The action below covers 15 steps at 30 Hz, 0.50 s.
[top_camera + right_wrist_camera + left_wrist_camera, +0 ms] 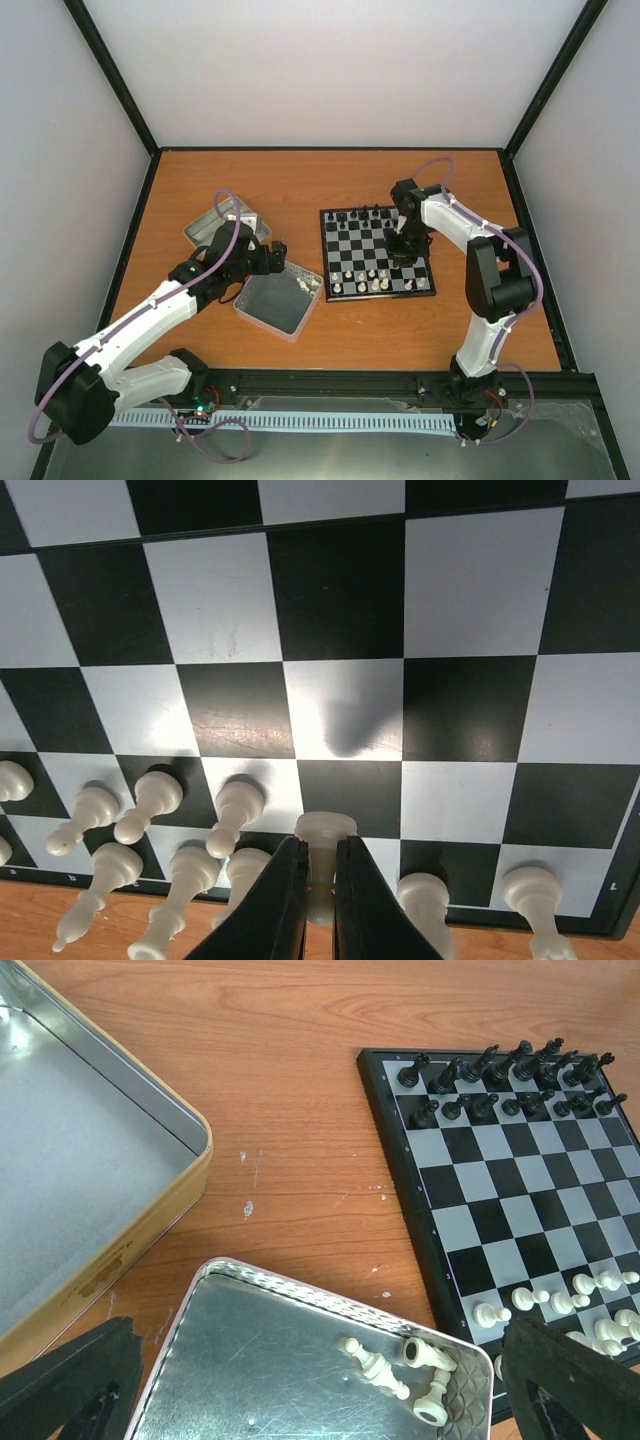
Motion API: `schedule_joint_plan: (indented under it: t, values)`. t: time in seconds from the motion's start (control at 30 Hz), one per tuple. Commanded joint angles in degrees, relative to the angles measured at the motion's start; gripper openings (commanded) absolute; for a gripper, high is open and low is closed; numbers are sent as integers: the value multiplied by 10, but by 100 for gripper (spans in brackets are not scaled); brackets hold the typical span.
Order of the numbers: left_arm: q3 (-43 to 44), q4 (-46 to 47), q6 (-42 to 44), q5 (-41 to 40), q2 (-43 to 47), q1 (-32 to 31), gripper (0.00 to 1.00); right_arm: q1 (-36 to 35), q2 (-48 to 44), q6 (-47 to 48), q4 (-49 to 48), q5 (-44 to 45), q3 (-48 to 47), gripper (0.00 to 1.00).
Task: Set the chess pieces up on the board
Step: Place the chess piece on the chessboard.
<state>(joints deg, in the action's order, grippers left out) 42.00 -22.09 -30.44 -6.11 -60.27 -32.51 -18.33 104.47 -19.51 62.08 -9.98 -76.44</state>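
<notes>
The board [372, 248] lies right of centre, with black figures along its far rows and white chess pieces [360, 280] on its near rows. My right gripper [320, 900] is shut on a white chess piece [324, 832], held base-down just above the board [470, 600] among the standing white pieces [235, 810]. In the top view this gripper [405, 248] is over the board's right half. My left gripper [320, 1405] is open over the silver tin [250, 1360], where three white pieces [380, 1370] lie on their sides in the right corner. Nothing is between its fingers [565, 1385].
A larger gold-sided tin [90, 1170] with nothing in it sits to the left of the silver tin [270, 305]. Bare wooden tabletop separates the gold-sided tin from the board [500, 1180]. Black frame posts and white walls enclose the table.
</notes>
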Motion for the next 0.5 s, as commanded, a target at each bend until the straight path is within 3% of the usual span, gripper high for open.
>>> schedule_joint_plan:
  t: [0.0, 0.47]
  values:
    - [2, 13, 14, -7, -2, 3, 99, 8, 15, 7, 9, -2, 3, 7]
    - [-6, 17, 14, -10, -10, 3, 99, 8, 44, 8, 13, -8, 7, 10]
